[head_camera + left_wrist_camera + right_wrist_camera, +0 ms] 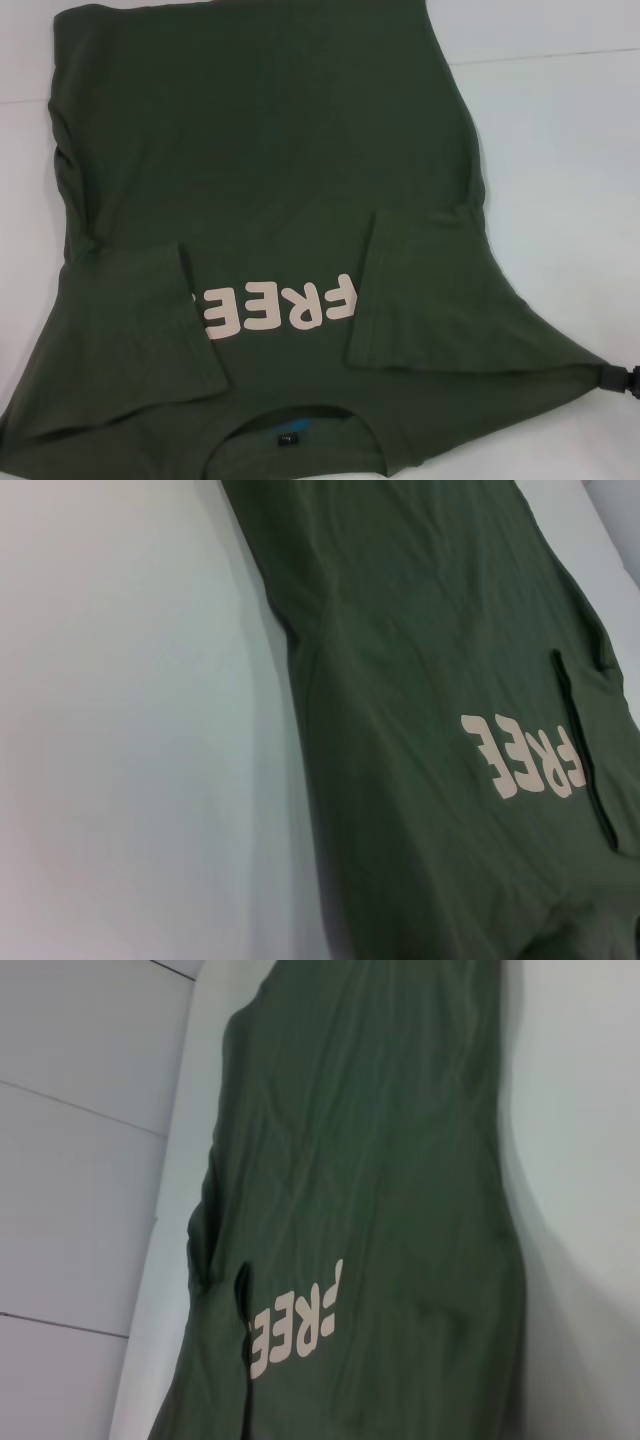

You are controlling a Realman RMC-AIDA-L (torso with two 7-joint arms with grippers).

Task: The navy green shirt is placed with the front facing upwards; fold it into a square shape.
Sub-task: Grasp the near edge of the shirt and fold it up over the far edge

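We see the dark olive-green cotton shirt point(270, 170) front-up on the white table point(560, 170), sleeves folded inward, our right gripper point(618, 379) at four o'clock, clasping the shirt's edge.

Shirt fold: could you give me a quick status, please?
Right gripper at shirt's near right corner. Left gripper not in view. Shirt face-up on table, both sleeves folded in over lettering. Nothing in the way.

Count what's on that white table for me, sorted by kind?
Dark olive-green cotton T-shirt with pale block letters: 1
Sleeves folded in over its front: 2 (left, right)
Black right gripper at the shirt's edge: 1
White table: 1
Total: 1 shirt, 1 gripper, 1 table.
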